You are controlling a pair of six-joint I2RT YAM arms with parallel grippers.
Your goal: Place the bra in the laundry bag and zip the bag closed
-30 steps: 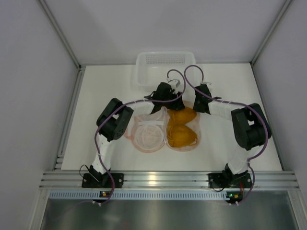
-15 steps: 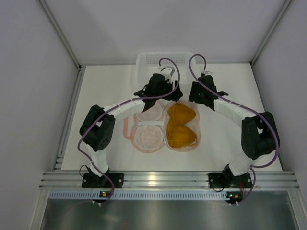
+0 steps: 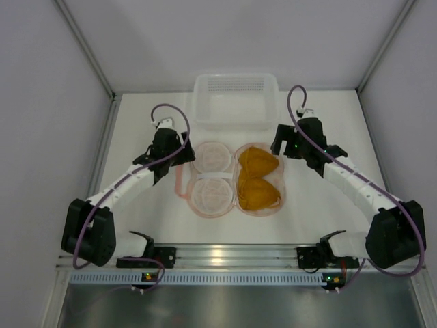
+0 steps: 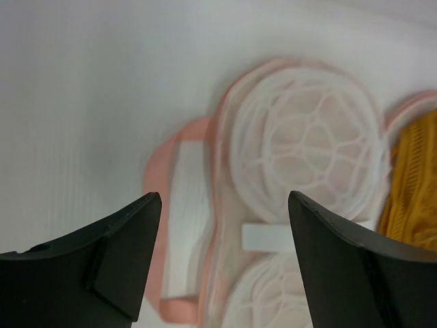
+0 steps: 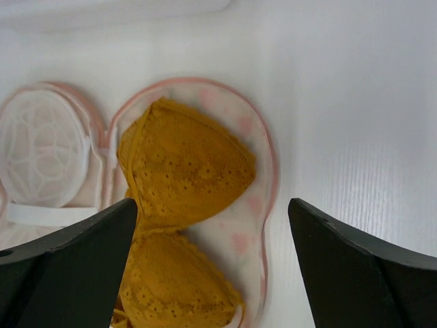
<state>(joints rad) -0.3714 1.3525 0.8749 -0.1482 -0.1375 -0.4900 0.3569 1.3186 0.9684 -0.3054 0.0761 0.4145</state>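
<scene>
Bra (image 3: 257, 179) lies in the R half of the open bag (image 3: 210, 195) on the counter (image 3: 300, 205). Its long axis runs near-to-far, one cup toward the basket (image 3: 235, 96). L fingers (image 4: 116, 253) hang wide apart over the bag's L edge, holding nothing. R fingers (image 5: 355, 266) are also wide and empty, prob. above the bra's far cup.

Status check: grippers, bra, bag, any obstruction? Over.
Left gripper open, empty; right gripper open, empty. Bra lies in right half of laundry bag, bag open flat, unzipped. Nothing blocking; white basket sits behind bag.
</scene>
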